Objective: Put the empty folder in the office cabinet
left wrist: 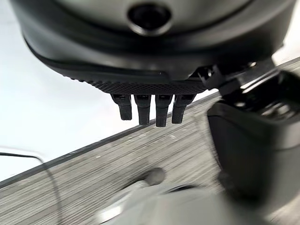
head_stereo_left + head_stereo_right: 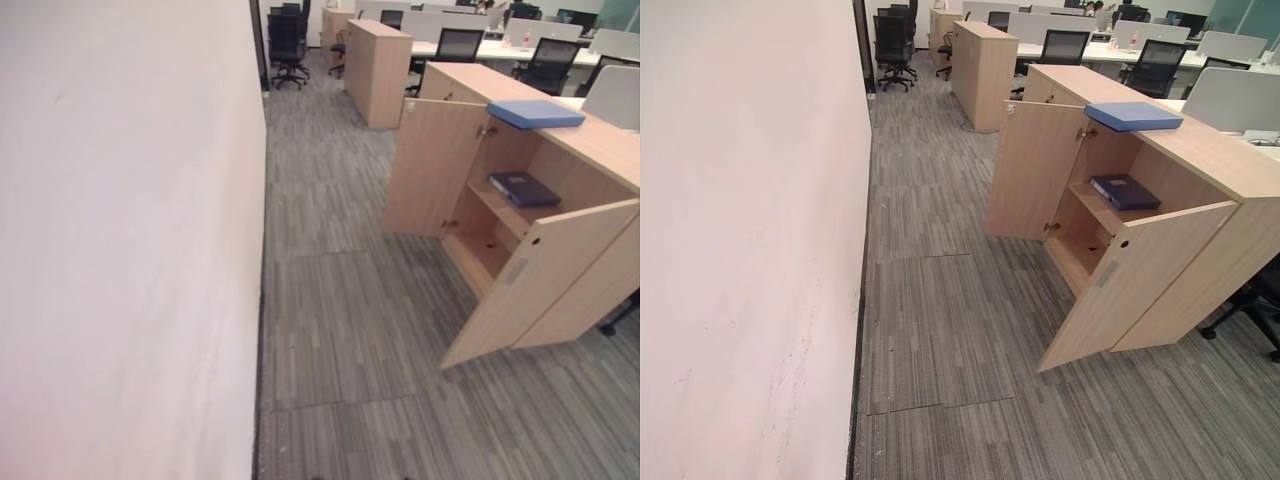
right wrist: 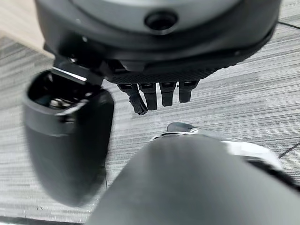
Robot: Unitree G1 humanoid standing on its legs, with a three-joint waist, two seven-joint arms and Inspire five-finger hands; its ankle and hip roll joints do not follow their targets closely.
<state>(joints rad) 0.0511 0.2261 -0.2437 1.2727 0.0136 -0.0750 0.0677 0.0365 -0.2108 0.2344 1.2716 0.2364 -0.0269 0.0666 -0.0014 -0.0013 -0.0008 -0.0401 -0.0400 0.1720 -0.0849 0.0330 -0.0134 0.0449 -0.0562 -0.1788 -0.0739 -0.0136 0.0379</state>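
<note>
A light blue folder (image 2: 535, 113) lies flat on top of the wooden office cabinet (image 2: 600, 150), at its front edge. Both cabinet doors stand open, the far door (image 2: 435, 165) and the near door (image 2: 540, 285). Inside, a dark blue folder (image 2: 524, 188) rests on the middle shelf. The cabinet stands a few steps ahead on my right. My left hand (image 1: 150, 47) hangs over the carpet by the wall, fingers relaxed and holding nothing. My right hand (image 3: 159, 56) also hangs over the carpet with relaxed fingers and nothing in it.
A white wall (image 2: 120, 240) runs along my left side. Grey carpet (image 2: 330, 300) stretches between wall and cabinet. A second wooden cabinet (image 2: 378, 70) stands farther back, with black office chairs (image 2: 287, 40) and desks (image 2: 500, 45) behind.
</note>
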